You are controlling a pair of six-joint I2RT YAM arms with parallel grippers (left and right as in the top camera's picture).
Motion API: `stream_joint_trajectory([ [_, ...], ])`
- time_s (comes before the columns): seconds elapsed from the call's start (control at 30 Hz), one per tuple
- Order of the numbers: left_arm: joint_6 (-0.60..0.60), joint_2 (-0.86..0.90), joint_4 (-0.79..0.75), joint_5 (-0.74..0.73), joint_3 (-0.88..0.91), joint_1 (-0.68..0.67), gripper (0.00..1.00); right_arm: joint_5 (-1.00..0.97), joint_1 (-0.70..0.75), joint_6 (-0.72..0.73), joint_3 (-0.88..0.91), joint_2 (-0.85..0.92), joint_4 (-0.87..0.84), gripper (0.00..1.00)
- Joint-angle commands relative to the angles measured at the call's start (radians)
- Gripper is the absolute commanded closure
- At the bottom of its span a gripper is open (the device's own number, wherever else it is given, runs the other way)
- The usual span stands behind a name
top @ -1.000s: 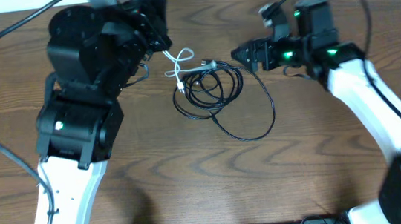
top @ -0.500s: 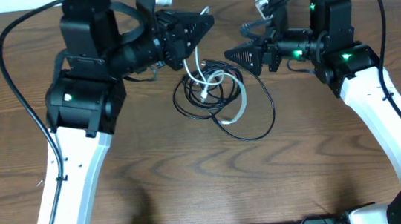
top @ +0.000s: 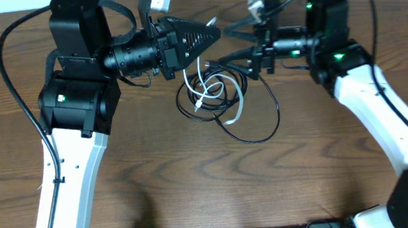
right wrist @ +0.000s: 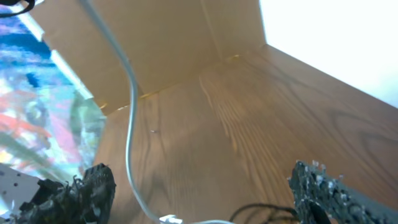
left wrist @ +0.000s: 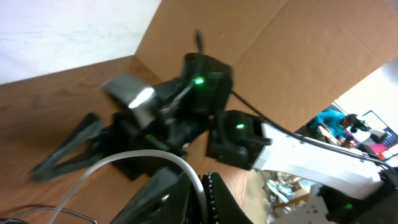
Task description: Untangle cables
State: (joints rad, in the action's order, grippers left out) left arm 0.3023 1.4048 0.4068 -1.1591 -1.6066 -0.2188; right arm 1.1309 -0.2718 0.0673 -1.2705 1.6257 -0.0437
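The untangling looks done. Toward the far side of the worktop (top: 197,190), the black cable (top: 202,115) lies around the middle as a small coil with one wide loop trailing toward the right edge. It rests flat and nothing grips it.

The white cable (top: 238,107) hangs in the air above that coil. Its loops pass above the black strands, so the two are already apart.

From there the white cord rises toward the far edge into the left pincer (top: 209,33), which is closed tight on it and holds one end up off the wood.

Facing it just beside, the right pincer (top: 226,45) stands wide and holds nothing, with the hanging white cord between its fingers in the right wrist view. I judge that what remains is laying down the white cord clear of the black coil.
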Motion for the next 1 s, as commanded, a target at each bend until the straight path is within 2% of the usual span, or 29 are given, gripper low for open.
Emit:
stream_joint_trajectory([
  [0.0, 0.017, 0.006, -0.005, -0.057, -0.013, 0.004, 0.93, 0.027, -0.037, 0.089, -0.006, 0.047, -0.061, 0.14],
  [0.17, 0.018, 0.006, -0.004, -0.06, -0.013, 0.004, 0.93, 0.031, -0.06, 0.218, -0.006, 0.096, -0.195, 0.14],
  [0.6, 0.018, 0.015, -0.004, -0.06, -0.013, 0.004, 0.92, 0.119, -0.055, 0.406, -0.006, 0.113, -0.454, 0.15],
  [0.77, 0.041, 0.015, -0.004, -0.06, -0.013, 0.004, 0.92, 0.047, -0.06, 0.438, -0.006, 0.114, -0.465, 0.21],
  [0.9, 0.052, 0.015, -0.004, -0.06, -0.013, 0.004, 0.92, -0.024, -0.062, 0.482, -0.006, 0.114, -0.481, 0.32],
  [0.97, 0.056, 0.015, -0.004, -0.06, -0.013, 0.004, 0.92, -0.039, -0.065, 0.498, -0.006, 0.114, -0.505, 0.32],
])
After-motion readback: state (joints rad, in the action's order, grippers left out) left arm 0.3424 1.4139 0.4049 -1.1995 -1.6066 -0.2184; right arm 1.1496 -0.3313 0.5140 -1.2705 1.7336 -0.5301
